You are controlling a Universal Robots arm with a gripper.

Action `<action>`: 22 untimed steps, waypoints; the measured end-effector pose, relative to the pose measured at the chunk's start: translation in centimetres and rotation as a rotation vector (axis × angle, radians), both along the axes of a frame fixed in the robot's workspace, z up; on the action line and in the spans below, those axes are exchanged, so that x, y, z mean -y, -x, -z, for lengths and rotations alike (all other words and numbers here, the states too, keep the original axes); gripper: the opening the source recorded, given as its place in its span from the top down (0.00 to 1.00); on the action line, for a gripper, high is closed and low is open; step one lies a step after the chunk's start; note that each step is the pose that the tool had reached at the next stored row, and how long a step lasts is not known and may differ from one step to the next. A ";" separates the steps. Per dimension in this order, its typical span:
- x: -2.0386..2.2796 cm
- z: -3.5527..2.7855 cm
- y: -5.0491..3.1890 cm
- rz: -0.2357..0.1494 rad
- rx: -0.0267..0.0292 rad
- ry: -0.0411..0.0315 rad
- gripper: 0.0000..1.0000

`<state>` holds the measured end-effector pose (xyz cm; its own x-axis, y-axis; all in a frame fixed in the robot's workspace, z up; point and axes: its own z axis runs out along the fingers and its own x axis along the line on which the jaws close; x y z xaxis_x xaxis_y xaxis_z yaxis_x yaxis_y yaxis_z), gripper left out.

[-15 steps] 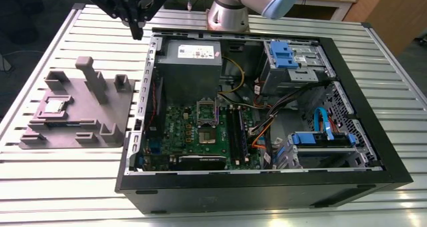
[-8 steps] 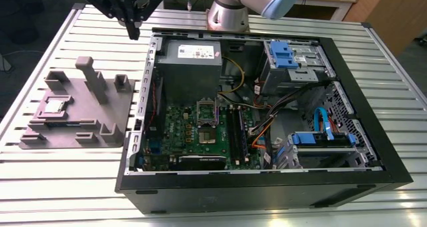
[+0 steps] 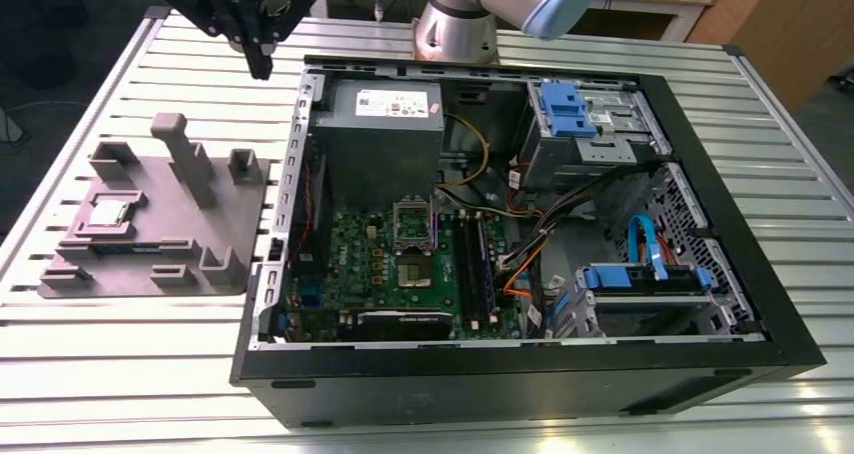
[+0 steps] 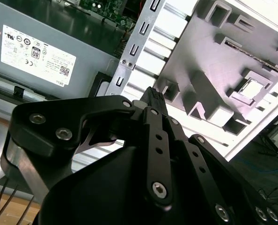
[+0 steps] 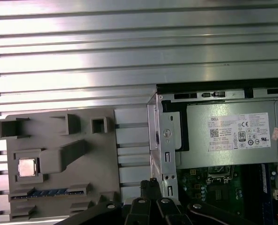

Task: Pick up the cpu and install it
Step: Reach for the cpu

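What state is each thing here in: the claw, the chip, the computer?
Gripper, shut, empty, hanging apart from the cpu.
Cpu, lying flat in the grey fixture, not yet picked up.
Case, lying on its side, open.
Socket, looks empty.

End effector point(image 4: 153, 97) near fixture point(image 4: 202, 51) with cpu point(image 4: 251, 89)

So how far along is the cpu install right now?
Nothing looks done yet. The cpu lies in the grey fixture, untouched. The pincer hangs shut and empty above the table. Both the pick-up and the seating in the motherboard socket remain.
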<state>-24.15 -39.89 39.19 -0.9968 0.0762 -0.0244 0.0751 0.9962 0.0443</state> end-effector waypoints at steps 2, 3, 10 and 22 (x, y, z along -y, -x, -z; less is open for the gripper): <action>0.00 0.01 0.20 0.000 0.0000 0.0000 0.90; 0.00 0.01 0.28 0.000 0.0001 0.0000 0.90; 0.00 0.02 0.94 0.000 0.0001 -0.0001 0.90; 0.00 0.07 2.30 0.000 0.0001 -0.0001 0.90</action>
<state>-26.45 -39.89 39.12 -0.9968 0.0762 -0.0245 0.0751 0.9962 0.0444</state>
